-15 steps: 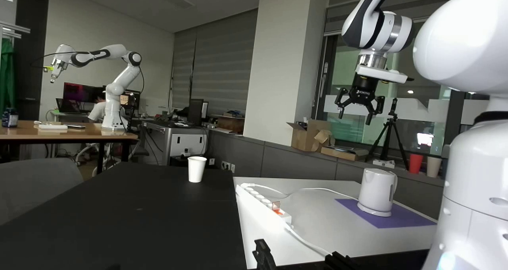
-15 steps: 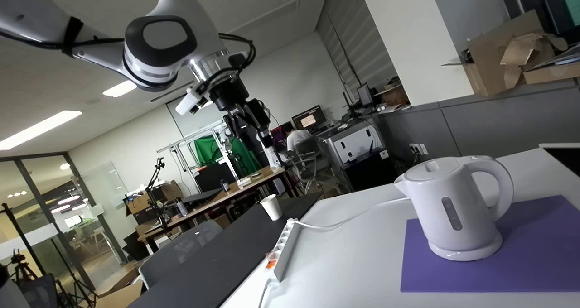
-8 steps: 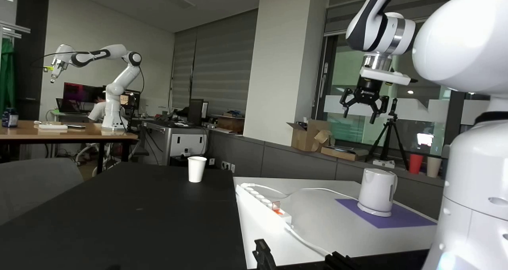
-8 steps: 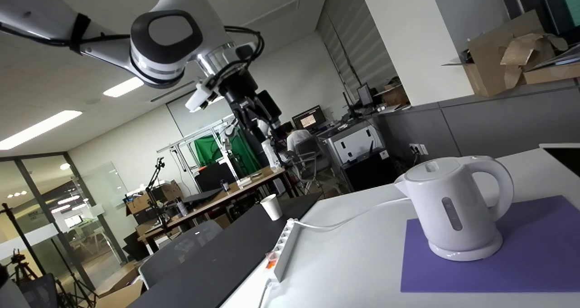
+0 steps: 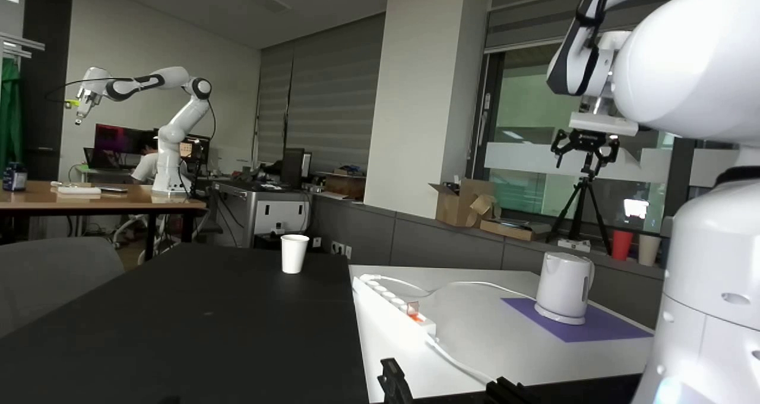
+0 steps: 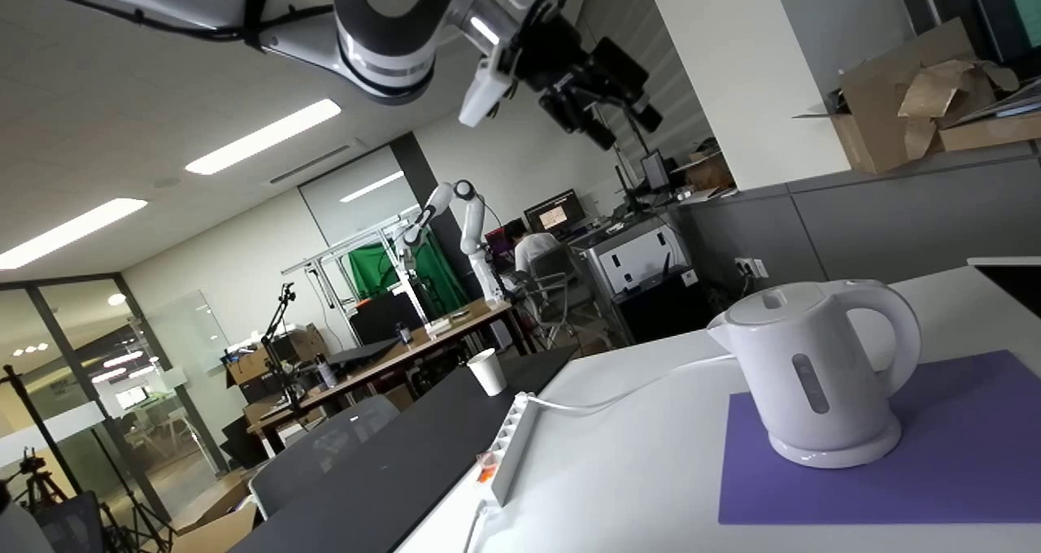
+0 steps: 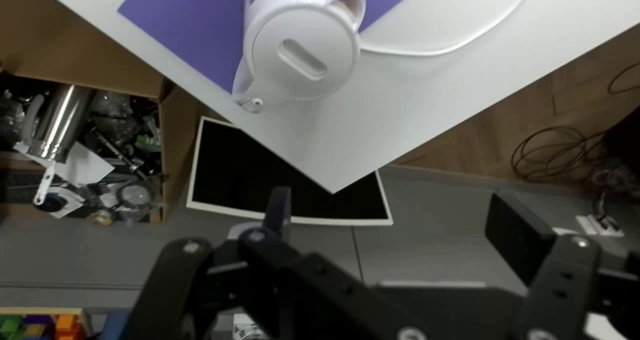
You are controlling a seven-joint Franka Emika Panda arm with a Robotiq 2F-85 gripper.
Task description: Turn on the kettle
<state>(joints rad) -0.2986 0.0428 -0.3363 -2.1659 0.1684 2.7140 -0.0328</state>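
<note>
The white kettle (image 6: 801, 374) stands upright on a purple mat (image 6: 960, 488) on the white table. It also shows in an exterior view (image 5: 562, 288) and from above in the wrist view (image 7: 302, 52), with its lid, spout and handle visible. Its switch cannot be made out. My gripper (image 5: 580, 165) is high above the table, well apart from the kettle. In an exterior view the gripper (image 6: 626, 128) is up and left of the kettle. In the wrist view the gripper fingers (image 7: 387, 215) are wide apart with nothing between them, and the kettle lies beyond them.
A white power strip (image 6: 508, 447) with a cable to the kettle lies along the white table's edge. A white paper cup (image 5: 294, 253) stands on the black table (image 5: 208, 333). A dark screen panel (image 7: 240, 165) lies below the white table's corner. A cardboard box (image 5: 464, 202) sits on the sill.
My arm and gripper have moved right in both exterior views and up in one of them, and the gripper looks more tilted. The kettle, mat, strip and cup have not moved.
</note>
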